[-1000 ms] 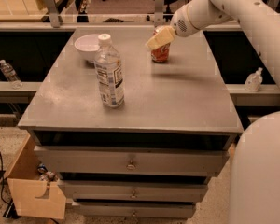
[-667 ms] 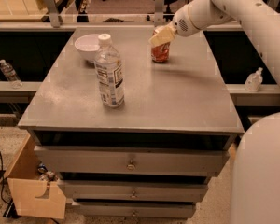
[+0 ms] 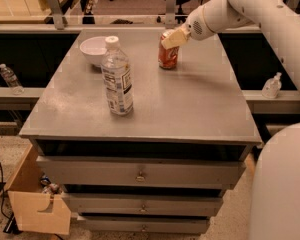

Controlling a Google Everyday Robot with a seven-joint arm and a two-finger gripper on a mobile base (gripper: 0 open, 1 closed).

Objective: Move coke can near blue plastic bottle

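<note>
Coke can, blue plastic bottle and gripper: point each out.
coke can (image 3: 167,59), camera view, red side below the gripper.
blue plastic bottle (image 3: 117,82), camera view, white label.
gripper (image 3: 172,38), camera view, tan tip at the can's top.

A grey metal table (image 3: 190,109) with drawers (image 3: 140,173) stands on speckled floor (image 3: 235,219), low ledges (image 3: 20,91) on either side, a cardboard box (image 3: 37,211) below its front-left corner. The gripper (image 3: 172,38) hangs near the far edge.

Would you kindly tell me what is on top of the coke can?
The tool sits over the coke can, at the far side of the table; it hides the can's top.
</note>
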